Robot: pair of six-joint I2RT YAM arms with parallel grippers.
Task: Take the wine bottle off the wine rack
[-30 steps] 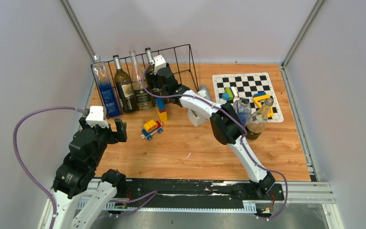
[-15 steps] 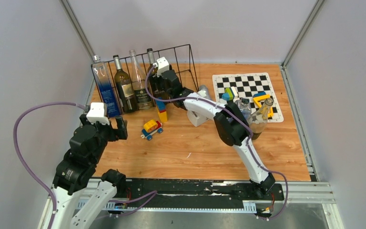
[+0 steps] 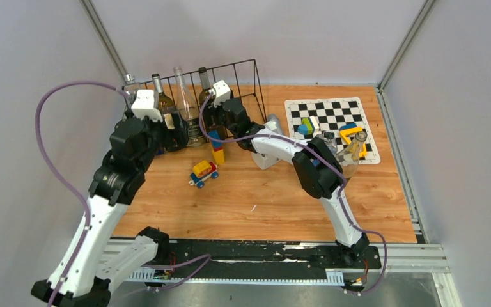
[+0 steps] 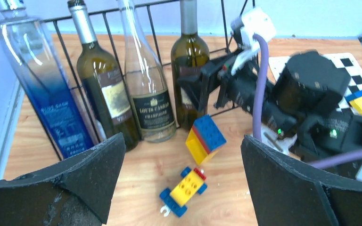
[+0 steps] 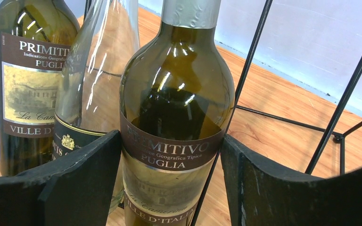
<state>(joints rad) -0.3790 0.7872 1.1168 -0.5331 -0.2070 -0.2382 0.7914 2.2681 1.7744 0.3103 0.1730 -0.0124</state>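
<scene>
The wine rack [image 3: 256, 83] is a black wire frame at the back left. It holds a blue-tinted bottle [image 4: 52, 99], a green wine bottle [image 4: 106, 94], a clear bottle [image 4: 148, 94] and a second green wine bottle [image 3: 202, 83] labelled Primitivo Puglia [image 5: 176, 94]. My right gripper [image 3: 210, 123] is closed on this last bottle, with one jaw against each side of its body [image 5: 172, 150]. A rack wire [image 5: 252, 52] runs behind the bottle and the right jaw. My left gripper [image 3: 172, 131] is wide open and empty [image 4: 184, 155], raised in front of the rack.
A yellow and blue toy car [image 3: 203, 171] and a blue-and-yellow block stack [image 3: 216, 146] lie just in front of the rack. A white object [image 3: 265, 157] sits under the right arm. The chessboard mat [image 3: 332, 115] holds blocks; two glass bottles [image 3: 351, 160] stand at its near edge.
The left arm has lifted and swung forward from the near left to just in front of the rack. The right gripper has moved a little to the right with the bottle in its grip.
</scene>
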